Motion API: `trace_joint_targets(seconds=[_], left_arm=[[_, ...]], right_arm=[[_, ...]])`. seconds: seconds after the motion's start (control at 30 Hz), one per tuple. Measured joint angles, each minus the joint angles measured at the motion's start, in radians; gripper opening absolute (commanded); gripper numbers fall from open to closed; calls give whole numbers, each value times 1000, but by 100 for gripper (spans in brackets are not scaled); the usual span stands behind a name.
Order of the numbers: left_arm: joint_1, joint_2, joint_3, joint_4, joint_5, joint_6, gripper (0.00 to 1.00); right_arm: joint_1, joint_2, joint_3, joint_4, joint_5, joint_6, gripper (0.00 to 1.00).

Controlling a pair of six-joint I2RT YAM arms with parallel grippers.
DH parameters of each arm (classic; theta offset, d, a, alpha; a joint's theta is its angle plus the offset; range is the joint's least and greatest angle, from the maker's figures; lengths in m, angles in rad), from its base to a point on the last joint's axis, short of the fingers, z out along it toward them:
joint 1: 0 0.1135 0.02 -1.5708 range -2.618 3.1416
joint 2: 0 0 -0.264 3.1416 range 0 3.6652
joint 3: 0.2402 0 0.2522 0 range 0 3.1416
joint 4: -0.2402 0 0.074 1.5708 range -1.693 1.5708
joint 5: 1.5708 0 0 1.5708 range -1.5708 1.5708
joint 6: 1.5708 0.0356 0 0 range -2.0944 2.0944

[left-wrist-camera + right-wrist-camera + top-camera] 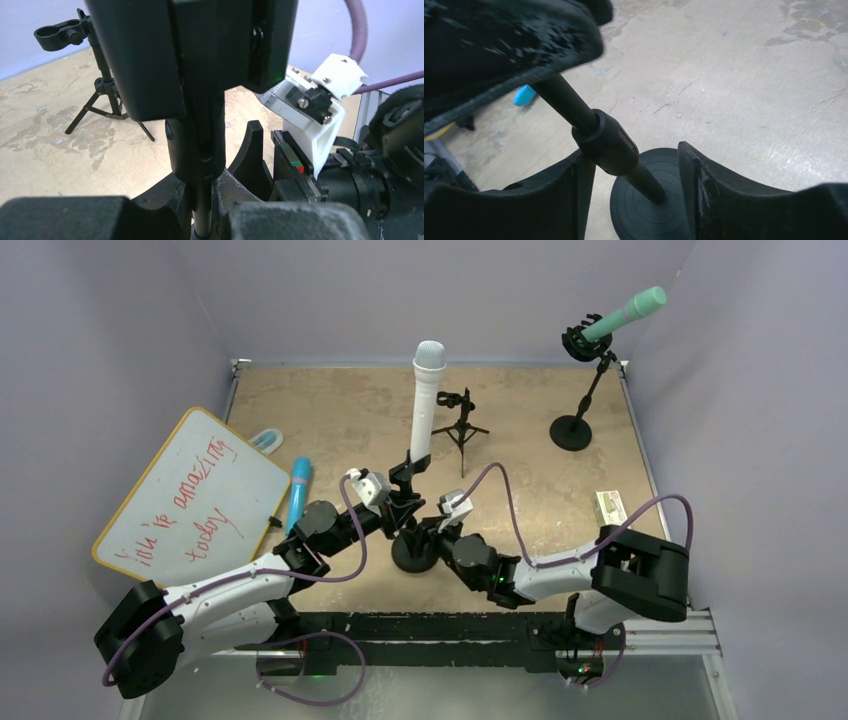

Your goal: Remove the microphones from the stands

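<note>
Your left gripper (404, 498) was clamped tight on the thin pole (202, 220) of the matte black round-based stand (413, 556). The smooth white cylindrical microphone (427, 405), one of two mounted, stood in its clip. Your right gripper (636, 175) gaped half-open around the pole's collar (606, 142), holding nothing.

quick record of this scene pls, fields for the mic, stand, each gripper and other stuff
microphone: white microphone, upright, seated in its holder
stand: stand, round base on the table
left gripper: shut on the stand's pole
right gripper: open, fingers either side of the pole above the base
other: green microphone on a second stand; tripod with nothing in its clip; whiteboard
</note>
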Motion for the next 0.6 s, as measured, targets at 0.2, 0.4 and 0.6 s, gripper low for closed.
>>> trace_joint_targets(seconds=[0.2, 0.4, 0.6], left_arm=[[0, 0, 0, 2, -3, 0, 0], [1, 1, 0, 0, -11, 3, 0], [1, 3, 0, 2, -11, 3, 0]], right_arm=[[-74, -41, -68, 64, -174, -4, 68], [-117, -43, -80, 118, -274, -8, 68], [-141, -43, -81, 154, -330, -9, 69]])
